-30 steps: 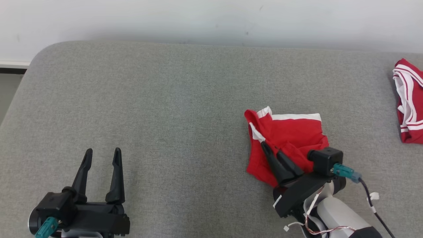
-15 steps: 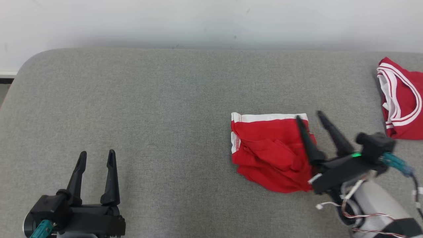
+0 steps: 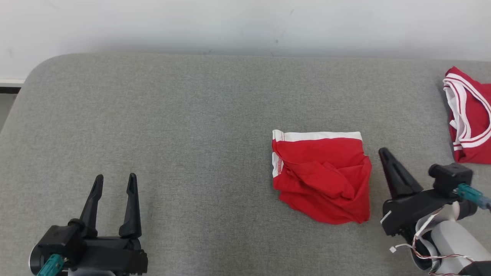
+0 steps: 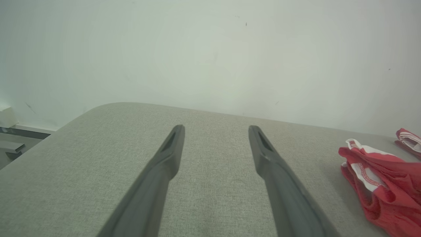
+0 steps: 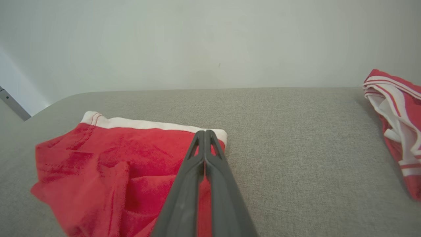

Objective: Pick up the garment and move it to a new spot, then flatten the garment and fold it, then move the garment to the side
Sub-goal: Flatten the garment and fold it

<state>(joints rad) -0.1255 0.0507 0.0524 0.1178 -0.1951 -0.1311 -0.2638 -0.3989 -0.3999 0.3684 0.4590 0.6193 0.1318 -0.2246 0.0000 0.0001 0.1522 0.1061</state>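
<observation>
The red garment (image 3: 320,176), with a white waistband along its far edge, lies folded and a little rumpled on the grey padded surface (image 3: 172,115), right of centre. My right gripper (image 3: 384,153) sits just to its right, off the cloth, fingers pressed together with nothing between them. In the right wrist view the shut fingertips (image 5: 204,133) point past the garment's (image 5: 115,158) right waistband corner. At the lower left my left gripper (image 3: 115,180) stands open and empty, far from the garment (image 4: 378,177), which shows at the right edge of the left wrist view.
A second red garment with white stripes (image 3: 468,115) lies bunched at the far right edge of the surface, also seen in the right wrist view (image 5: 394,108). A pale wall (image 3: 245,23) runs behind. The surface rounds off at the left, where floor (image 3: 5,103) shows.
My right gripper let go of the garment's left part, which settled flat. It swung to the garment's right side, open half a second ago, and has now shut empty. The left arm stayed put.
</observation>
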